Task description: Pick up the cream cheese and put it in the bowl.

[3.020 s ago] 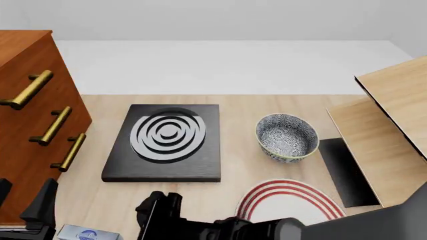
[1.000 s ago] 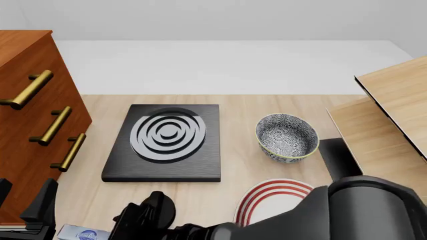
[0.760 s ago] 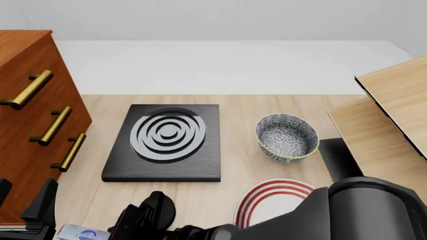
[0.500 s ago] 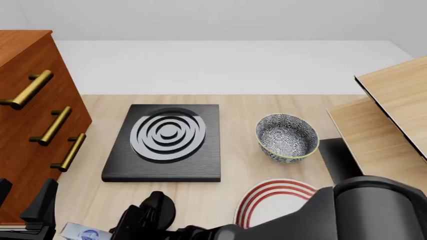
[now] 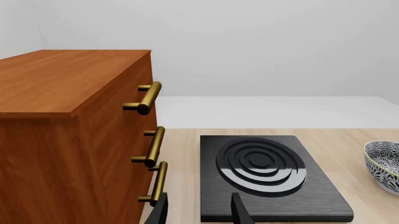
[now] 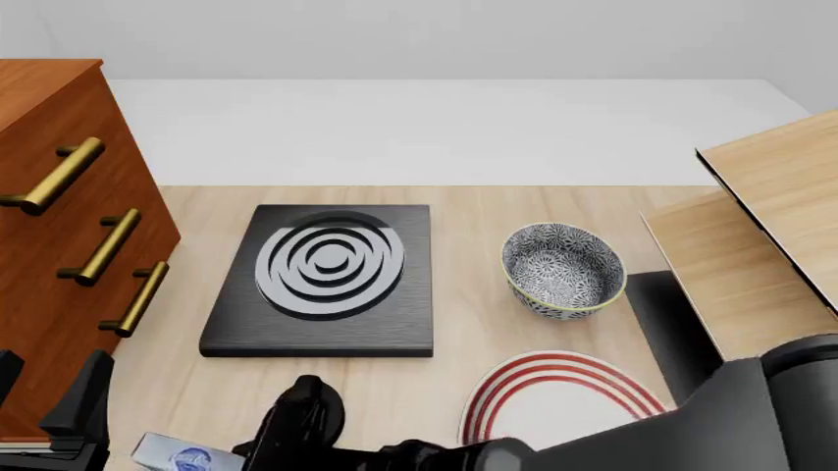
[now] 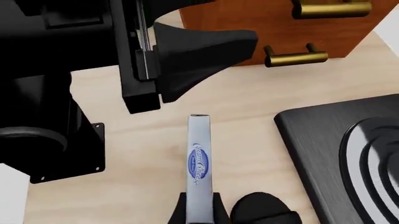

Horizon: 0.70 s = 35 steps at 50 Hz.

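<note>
The cream cheese (image 6: 181, 455), a small silver-grey box with a blue round logo, is at the near left edge of the front view, tilted. In the right wrist view it (image 7: 198, 161) stands edge-on between my right gripper's (image 7: 198, 211) fingers, which are shut on it just above the wooden table. In the front view my right gripper (image 6: 290, 434) is right beside the box. The speckled bowl (image 6: 563, 269) stands upright and empty at mid right, far from the box. It also shows in the left wrist view (image 5: 384, 163). My left gripper (image 5: 198, 212) is open and empty.
A black stove plate (image 6: 328, 280) with grey rings lies between the box and the bowl. A white plate with red rings (image 6: 563, 397) lies near the bowl. A wooden drawer cabinet (image 6: 66, 245) stands at left. Wooden boards (image 6: 759, 245) stand at right. The left arm (image 7: 156, 56) is near the box.
The cream cheese has shifted a little to the right and tilted, with my right gripper on it. The right arm's bulk has shifted further right in the front view. The left arm has not moved.
</note>
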Each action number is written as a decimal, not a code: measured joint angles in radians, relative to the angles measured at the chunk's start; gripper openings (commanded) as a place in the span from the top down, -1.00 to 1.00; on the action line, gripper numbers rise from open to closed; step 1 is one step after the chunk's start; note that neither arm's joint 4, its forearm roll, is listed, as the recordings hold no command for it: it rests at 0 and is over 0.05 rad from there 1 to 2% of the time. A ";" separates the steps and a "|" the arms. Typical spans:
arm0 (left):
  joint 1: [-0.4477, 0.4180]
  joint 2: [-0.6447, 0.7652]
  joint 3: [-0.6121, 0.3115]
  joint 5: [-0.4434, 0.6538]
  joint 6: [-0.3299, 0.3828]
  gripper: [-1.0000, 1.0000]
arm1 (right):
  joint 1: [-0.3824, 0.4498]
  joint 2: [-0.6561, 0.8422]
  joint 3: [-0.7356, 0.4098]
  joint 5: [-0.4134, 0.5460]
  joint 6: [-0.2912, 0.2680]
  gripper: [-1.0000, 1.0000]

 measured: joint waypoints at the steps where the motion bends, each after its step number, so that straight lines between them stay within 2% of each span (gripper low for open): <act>1: 0.000 0.000 0.000 0.000 0.000 -1.00 | 0.000 -0.008 0.007 0.000 0.000 1.00; 19: 0.000 0.000 0.000 0.000 0.000 -1.00 | -0.001 -0.167 0.147 0.005 0.000 1.00; 35: 0.000 0.000 0.000 0.000 0.000 -1.00 | -0.017 -0.369 0.261 0.065 -0.013 1.00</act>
